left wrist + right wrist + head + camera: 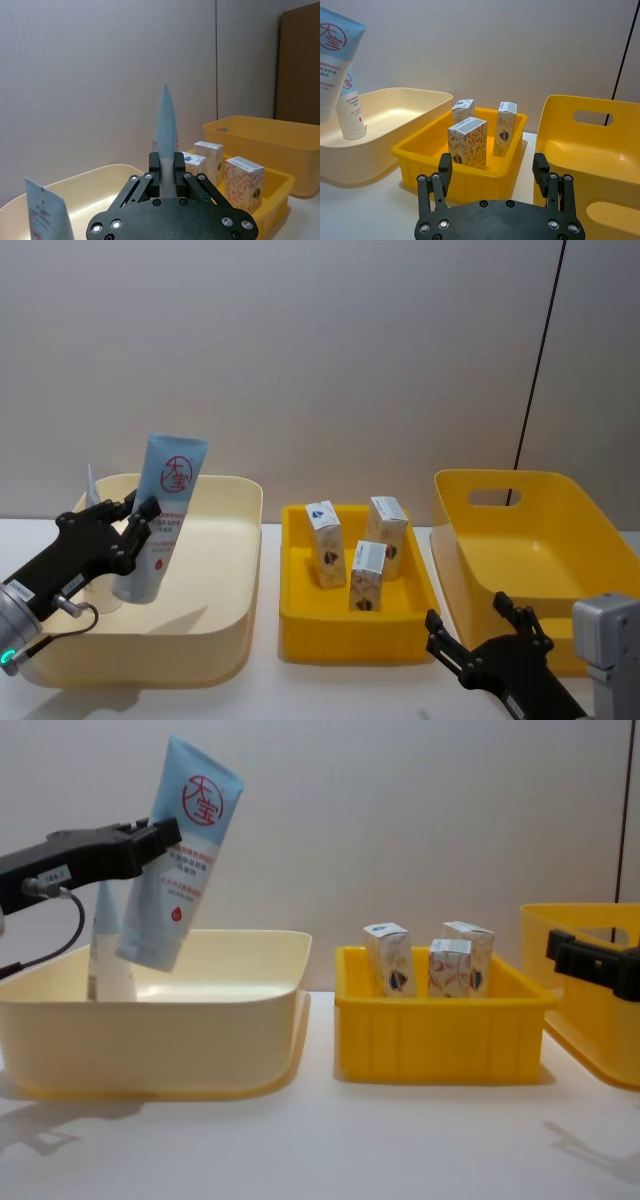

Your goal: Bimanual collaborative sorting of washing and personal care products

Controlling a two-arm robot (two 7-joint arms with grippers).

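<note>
Left hand [140,516] clamped on tilted blue tube [173,476] over cream basin [240,570], left end of desk [270,685], right hand [466,616] open, front right corner

A cream basin [245,570] is set at the left of a white table [320,1140]. A shallow yellow crate [350,635] is placed just beside it, and a deeper yellow crate [560,540] with a handle cutout at the right.
</note>
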